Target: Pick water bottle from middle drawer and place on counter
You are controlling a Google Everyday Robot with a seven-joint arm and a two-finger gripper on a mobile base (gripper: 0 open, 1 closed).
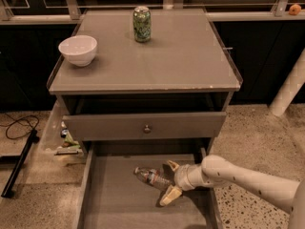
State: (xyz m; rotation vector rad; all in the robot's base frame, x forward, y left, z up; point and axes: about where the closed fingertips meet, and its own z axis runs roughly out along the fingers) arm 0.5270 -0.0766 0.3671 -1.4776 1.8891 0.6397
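The water bottle (151, 177) lies on its side on the floor of the pulled-out middle drawer (112, 202), cap toward the left. My gripper (170, 181) is inside the drawer at the bottle's right end. Its fingers are spread open, one above and one below the bottle's base, and the bottle rests on the drawer floor. My white arm reaches in from the lower right. The counter (186, 61) is the flat grey-brown cabinet top above.
A green soda can (141, 24) stands at the counter's back middle and a white bowl (77, 50) sits at its left. The drawer with a round knob (147, 128) is slightly open above the middle drawer. Clutter and a cable lie on the floor at left.
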